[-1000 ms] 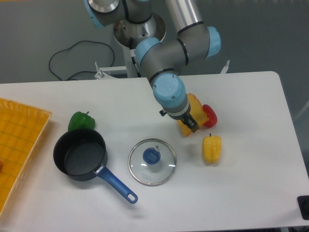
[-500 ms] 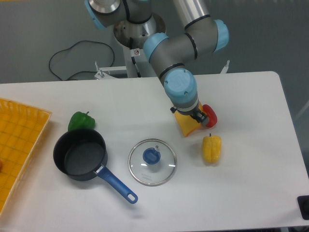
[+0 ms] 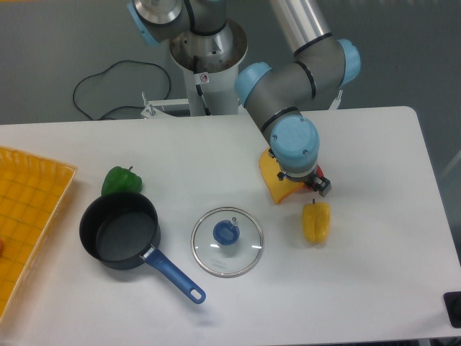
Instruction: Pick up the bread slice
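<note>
The bread slice is a flat orange-yellow piece lying on the white table, right of centre. Its right part is hidden under the arm's blue wrist. My gripper points down just right of the slice; only a dark finger end shows below the wrist. It sits over the red pepper, of which only a sliver shows. The wrist hides how the jaws stand. Nothing is visibly lifted.
A yellow bell pepper lies just below the gripper. A glass lid with a blue knob and a dark pot with a blue handle stand to the left. A green pepper and a yellow tray are further left.
The arm's wrist and gripper have moved right, from over the bread slice's left part to its right edge over the red pepper. More of the slice's left side now shows.
</note>
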